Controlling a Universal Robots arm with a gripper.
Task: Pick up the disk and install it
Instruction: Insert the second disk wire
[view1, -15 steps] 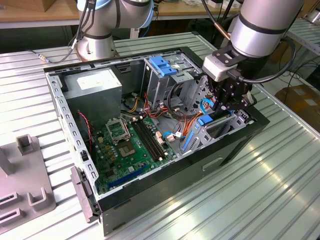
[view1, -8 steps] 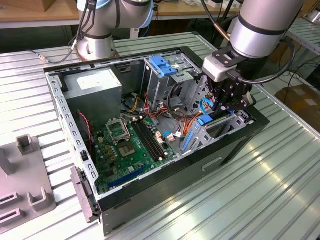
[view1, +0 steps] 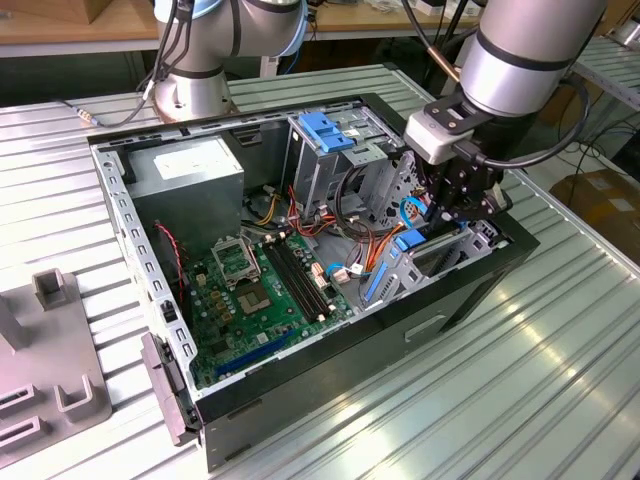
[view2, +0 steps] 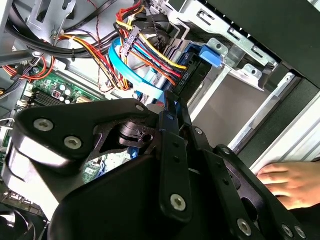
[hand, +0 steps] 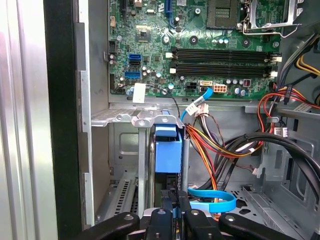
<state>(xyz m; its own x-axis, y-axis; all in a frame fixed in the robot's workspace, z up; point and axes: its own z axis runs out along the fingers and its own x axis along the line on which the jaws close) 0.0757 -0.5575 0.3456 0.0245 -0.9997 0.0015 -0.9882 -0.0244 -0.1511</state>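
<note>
1. In the exterior view, the open computer case (view1: 150, 250) is lying on its side on the ribbed metal table (view1: 520, 360). The gripper (view1: 455, 212) is reaching down into the case at the corner toward the exterior view's right, beside the silver drive cage (view1: 330, 160) that is carrying a blue plastic bracket (view1: 325, 130). The green motherboard (view1: 260, 290) is lying across the case floor, on the far side of the drive cage from the gripper.

2. In the second wrist view, the black gripper (view2: 170, 107) is showing its fingers (view2: 172, 150) drawn close together, edge-on against the blue-framed disk (view2: 200, 62), which is sitting in its slot against the case wall. A person's hand (view2: 292, 182) is resting just outside that wall.

3. In the first wrist view, the disk (hand: 167, 150) is standing upright in the bay below the motherboard (hand: 200, 45), with the gripper (hand: 172, 207) pinching its near edge. A blue data cable (hand: 212, 197) is curling just beside the disk.
</note>
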